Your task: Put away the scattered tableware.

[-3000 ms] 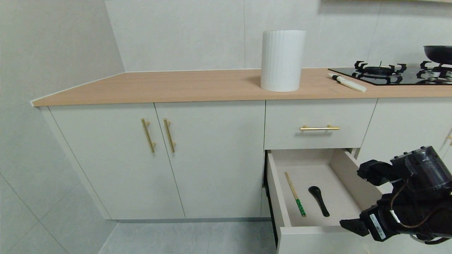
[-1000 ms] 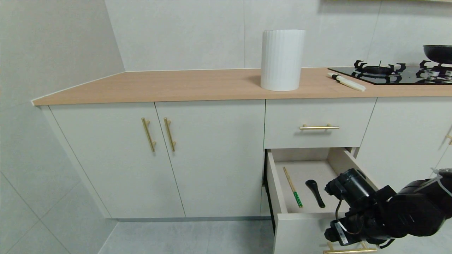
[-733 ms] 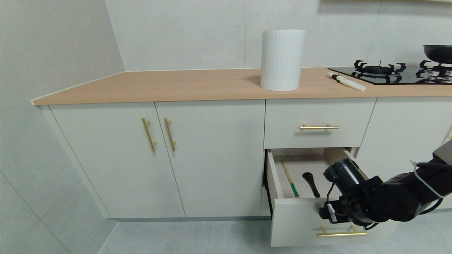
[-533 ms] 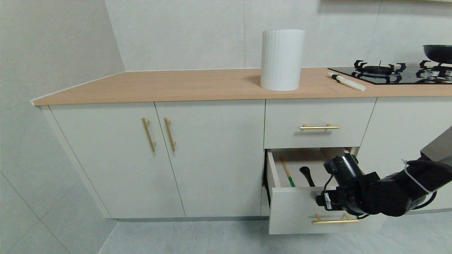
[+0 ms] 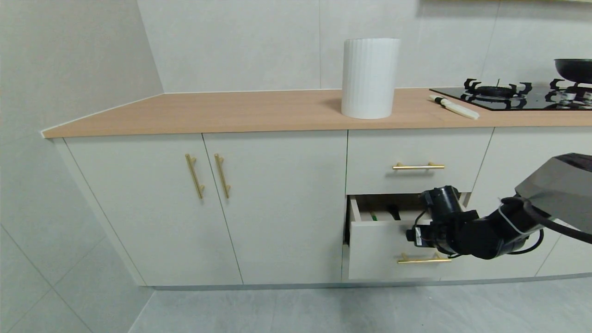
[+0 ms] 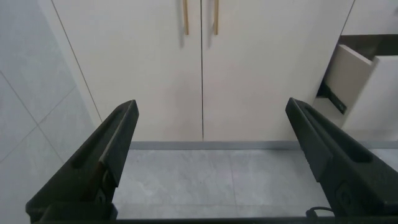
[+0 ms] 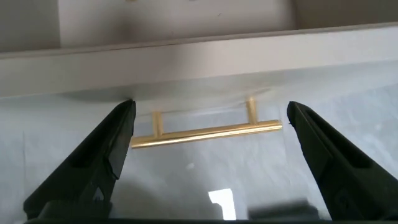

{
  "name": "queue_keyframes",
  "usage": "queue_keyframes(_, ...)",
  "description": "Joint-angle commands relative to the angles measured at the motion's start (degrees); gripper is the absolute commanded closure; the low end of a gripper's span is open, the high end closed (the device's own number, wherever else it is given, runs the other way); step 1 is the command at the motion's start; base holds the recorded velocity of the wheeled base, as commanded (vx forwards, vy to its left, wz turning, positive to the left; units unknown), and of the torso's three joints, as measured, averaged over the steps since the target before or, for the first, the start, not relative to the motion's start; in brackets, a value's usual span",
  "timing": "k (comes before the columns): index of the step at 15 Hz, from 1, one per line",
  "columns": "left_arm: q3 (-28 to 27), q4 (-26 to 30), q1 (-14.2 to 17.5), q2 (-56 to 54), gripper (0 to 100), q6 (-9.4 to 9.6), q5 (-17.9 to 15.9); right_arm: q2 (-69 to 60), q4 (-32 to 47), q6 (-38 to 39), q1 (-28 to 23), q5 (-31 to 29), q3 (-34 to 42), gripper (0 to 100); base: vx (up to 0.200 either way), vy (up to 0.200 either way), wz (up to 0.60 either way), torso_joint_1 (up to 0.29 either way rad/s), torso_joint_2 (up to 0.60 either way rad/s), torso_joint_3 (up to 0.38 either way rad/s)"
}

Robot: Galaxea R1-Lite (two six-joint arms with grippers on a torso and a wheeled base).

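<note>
The lower drawer (image 5: 375, 249) stands only slightly open under the counter. In the gap show the green tip of the chopsticks (image 5: 373, 215) and the end of a black spoon (image 5: 394, 213); the rest of both is hidden. My right gripper (image 5: 413, 237) is against the drawer front just above its gold handle (image 5: 423, 260). In the right wrist view that gripper (image 7: 209, 111) is open, its fingers spread wider than the handle (image 7: 205, 132) and holding nothing. My left gripper (image 6: 210, 111) is open and empty, low before the double cabinet doors (image 6: 200, 56).
On the counter (image 5: 231, 113) stand a white ribbed cylinder (image 5: 370, 78) and a white-handled knife (image 5: 454, 107). A gas hob (image 5: 513, 98) with a black pan (image 5: 573, 69) is at the right. The upper drawer (image 5: 418, 162) is closed. Grey floor tiles (image 6: 205, 180) lie below.
The drawer has slid in from wide open to nearly closed, with my right gripper moving in against its front. The chopsticks and spoon are now mostly hidden.
</note>
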Motion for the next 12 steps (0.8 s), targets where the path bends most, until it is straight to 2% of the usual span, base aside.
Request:
queue_keyframes(1, 0.0, 0.0, 0.0, 0.0, 0, -0.01, 0.0, 4.0, 0.0, -0.4, -1.1, 0.3, -4.6, 0, 0.0, 0.0, 0.0, 0.0, 0.0, 0.0)
queue_keyframes(4, 0.0, 0.0, 0.0, 0.0, 0, -0.01, 0.0, 5.5, 0.0, -0.8, -1.4, 0.6, -6.9, 0, 0.0, 0.0, 0.0, 0.0, 0.0, 0.0)
queue_keyframes(6, 0.0, 0.0, 0.0, 0.0, 0, -0.01, 0.0, 9.9, 0.0, -2.7, -2.6, 0.7, -13.9, 0, 0.0, 0.0, 0.0, 0.0, 0.0, 0.0)
queue_keyframes(8, 0.0, 0.0, 0.0, 0.0, 0, -0.01, 0.0, 11.2, 0.0, -2.7, -2.9, 1.6, -16.9, 0, 0.0, 0.0, 0.0, 0.0, 0.0, 0.0)
queue_keyframes(12, 0.0, 0.0, 0.0, 0.0, 0, -0.01, 0.0, 14.2, -3.7, -2.9, -3.9, 2.2, -19.7, 0, 0.0, 0.0, 0.0, 0.0, 0.0, 0.0)
